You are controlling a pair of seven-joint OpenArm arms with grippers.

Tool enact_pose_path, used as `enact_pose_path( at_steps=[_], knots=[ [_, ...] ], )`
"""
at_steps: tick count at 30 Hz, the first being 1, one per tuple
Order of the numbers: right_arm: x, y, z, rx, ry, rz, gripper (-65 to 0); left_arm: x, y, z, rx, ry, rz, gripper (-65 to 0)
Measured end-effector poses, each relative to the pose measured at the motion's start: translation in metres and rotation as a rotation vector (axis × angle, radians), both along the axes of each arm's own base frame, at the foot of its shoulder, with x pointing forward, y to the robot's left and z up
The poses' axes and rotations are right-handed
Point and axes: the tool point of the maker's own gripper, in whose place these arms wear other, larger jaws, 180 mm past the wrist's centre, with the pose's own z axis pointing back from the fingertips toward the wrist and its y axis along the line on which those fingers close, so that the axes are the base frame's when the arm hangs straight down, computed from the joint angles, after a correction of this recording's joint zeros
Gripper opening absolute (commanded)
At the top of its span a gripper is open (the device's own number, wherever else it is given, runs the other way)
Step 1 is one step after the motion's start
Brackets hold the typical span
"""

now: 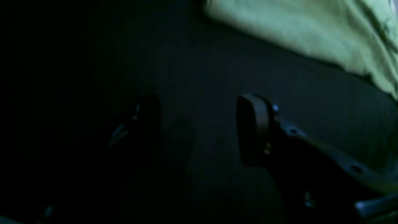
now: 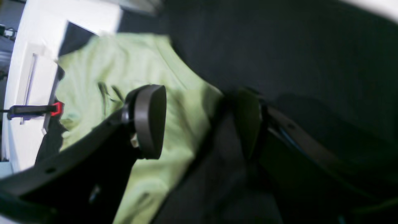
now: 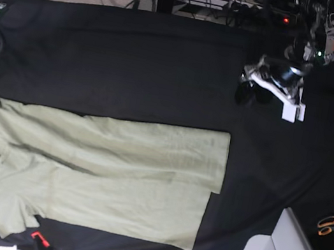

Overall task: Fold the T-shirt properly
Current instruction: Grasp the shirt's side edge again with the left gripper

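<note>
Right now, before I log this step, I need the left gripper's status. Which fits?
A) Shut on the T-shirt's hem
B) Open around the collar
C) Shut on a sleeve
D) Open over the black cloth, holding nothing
D: in the left wrist view the left gripper has its jaws apart over the black cloth, with the T-shirt lying beyond them, untouched.

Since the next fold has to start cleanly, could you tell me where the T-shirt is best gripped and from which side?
Probably at the two corners of the straight edge of the T-shirt, which lies flat on the black table covering. Come in from the bare covering beyond that edge, where the left gripper hangs open, so a finger can slide under a thin, free margin.
</note>
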Motion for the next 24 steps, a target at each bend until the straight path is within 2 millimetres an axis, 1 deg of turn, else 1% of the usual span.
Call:
enact_pose_path(
  at_steps=[1,3,5,7,8,9,10,12,14,15,17,20,24],
  knots=[
    [-0.002,0.002,-0.003,0.016,-0.002,-0.005,-30.2,0.003,0.0,-0.001,-0.002,0.003,-0.002,-27.5],
    [0.001,0.009,-0.01,0.047,-0.009,-0.005,-30.2,0.011,0.003,-0.006,-0.005,0.011,0.014,-27.5],
    [0.002,0.021,-0.024,0.102,0.009,0.003,-30.2,0.02,0.004,-0.008,-0.016,0.007,0.022,-27.5],
    [0.005,0.037,-0.039,0.159,0.026,0.016,-30.2,0.028,0.002,-0.008,-0.034,0.001,0.033,-27.5],
    [0.006,0.044,-0.044,0.179,0.027,0.019,-30.0,0.03,0.001,-0.009,-0.039,0.002,0.034,-27.5],
    [0.01,0.046,-0.044,0.179,0.006,0.01,-29.1,0.031,0.0,-0.01,-0.042,0.003,0.036,-27.5],
    [0.012,0.047,-0.045,0.18,0.001,0.0,-26.0,0.031,-0.001,-0.01,-0.045,0.002,0.037,-27.6],
    [0.02,0.045,-0.042,0.171,-0.029,-0.028,-15.2,0.034,-0.006,-0.009,-0.058,-0.003,0.043,-27.6],
    [0.028,0.045,-0.039,0.164,-0.057,-0.047,-5.7,0.036,-0.011,-0.009,-0.067,-0.005,0.036,-27.6],
    [0.03,0.045,-0.039,0.16,-0.067,-0.054,-3.5,0.036,-0.012,-0.008,-0.071,-0.007,0.036,-27.6],
    [0.031,0.043,-0.039,0.157,-0.084,-0.072,-4.7,0.036,-0.011,-0.008,-0.068,-0.006,0.038,-27.6],
    [0.032,0.037,-0.041,0.166,-0.094,-0.109,-9.9,0.035,-0.006,-0.009,-0.058,-0.003,0.04,-27.6],
    [0.033,0.036,-0.045,0.191,-0.077,-0.138,-24.3,0.035,-0.008,-0.009,-0.063,-0.003,0.04,-27.6]
  ],
)
